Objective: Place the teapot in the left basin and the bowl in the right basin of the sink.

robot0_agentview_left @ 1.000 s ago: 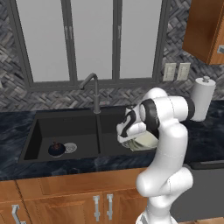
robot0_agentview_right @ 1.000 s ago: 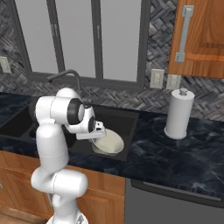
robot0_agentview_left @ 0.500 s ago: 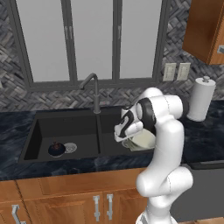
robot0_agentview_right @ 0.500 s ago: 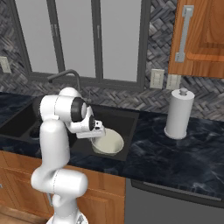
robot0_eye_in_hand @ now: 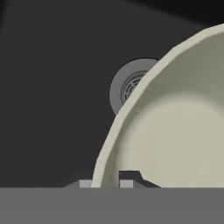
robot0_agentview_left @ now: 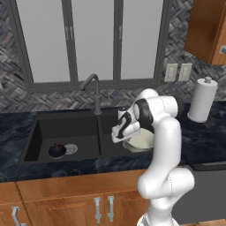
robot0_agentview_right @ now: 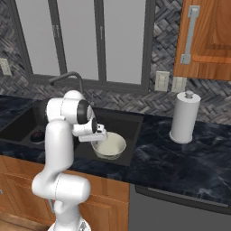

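1. The gripper (robot0_eye_in_hand: 107, 183) grasps the bowl (robot0_agentview_left: 142, 141) by its rim, over the right basin (robot0_agentview_right: 128, 127).
2. The teapot (robot0_agentview_left: 56, 150) sits in the left basin (robot0_agentview_left: 66, 132), beside its drain (robot0_agentview_left: 71, 149).

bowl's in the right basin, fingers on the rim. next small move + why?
Probably open the gripper: the bowl sits low in the right basin over its drain, fingers astride its rim, and the teapot already lies in the left basin.
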Controlling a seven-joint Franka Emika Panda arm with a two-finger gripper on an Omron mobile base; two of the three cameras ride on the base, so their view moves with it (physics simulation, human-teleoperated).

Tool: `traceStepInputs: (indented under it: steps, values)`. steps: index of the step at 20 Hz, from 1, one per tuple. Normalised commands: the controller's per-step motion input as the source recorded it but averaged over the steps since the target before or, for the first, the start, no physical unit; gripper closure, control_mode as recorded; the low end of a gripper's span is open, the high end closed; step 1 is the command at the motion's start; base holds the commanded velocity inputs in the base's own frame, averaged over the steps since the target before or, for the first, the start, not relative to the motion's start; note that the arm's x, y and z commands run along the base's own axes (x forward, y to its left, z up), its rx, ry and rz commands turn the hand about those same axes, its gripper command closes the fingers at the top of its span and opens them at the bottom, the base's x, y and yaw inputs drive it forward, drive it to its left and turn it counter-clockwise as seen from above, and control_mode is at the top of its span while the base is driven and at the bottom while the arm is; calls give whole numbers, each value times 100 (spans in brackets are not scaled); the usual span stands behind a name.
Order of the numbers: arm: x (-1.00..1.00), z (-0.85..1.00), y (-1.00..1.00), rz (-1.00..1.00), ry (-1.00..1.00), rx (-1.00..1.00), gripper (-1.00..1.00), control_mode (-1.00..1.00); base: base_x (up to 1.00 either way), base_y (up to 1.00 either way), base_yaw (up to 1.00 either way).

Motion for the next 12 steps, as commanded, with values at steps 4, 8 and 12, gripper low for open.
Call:
traceStepInputs:
  steps: [4, 8, 12]
  values:
    - [10, -27, 0, 0, 7, 0, 100, -100, 0, 0, 0]
    - [3, -21, 0, 0, 5, 0, 100, -100, 0, 0, 0]
    - [0, -7, 0, -1, 1, 0, -100, -100, 0, 0, 0]
